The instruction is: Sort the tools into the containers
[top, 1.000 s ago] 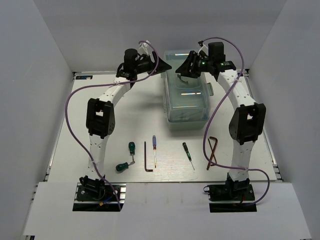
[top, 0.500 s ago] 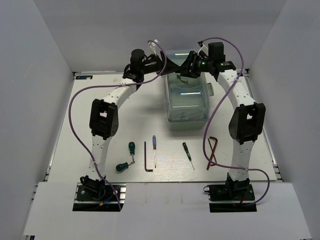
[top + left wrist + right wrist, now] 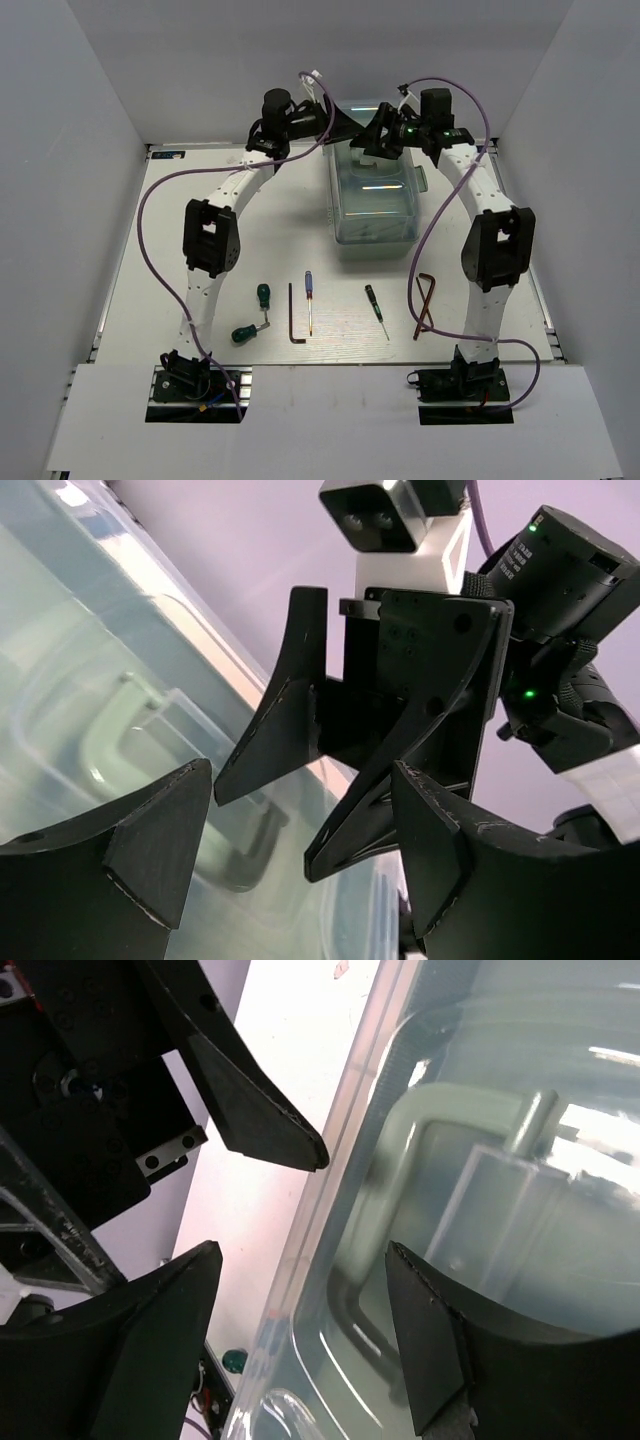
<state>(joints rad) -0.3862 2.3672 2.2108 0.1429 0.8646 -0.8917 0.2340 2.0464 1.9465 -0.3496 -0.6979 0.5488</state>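
- The pale mint-green plastic toolbox with translucent lid (image 3: 372,205) is standing closed near the far edge of the tabletop (image 3: 270,225).
- The left tool (image 3: 338,123) and right tool (image 3: 370,138) are hovering above it, fingers apart, holding nothing.
- The lid is probably light, stiff and slippery; its moulded handle (image 3: 385,1175) is offering the surest hold.

Laboratory robot test cell. Enclosed by white panel walls (image 3: 60,200) around a pale tabletop (image 3: 150,290), with left arm base (image 3: 195,385) and right arm base (image 3: 465,390) bolted at the near edge, purple cables (image 3: 140,232) trailing loose.
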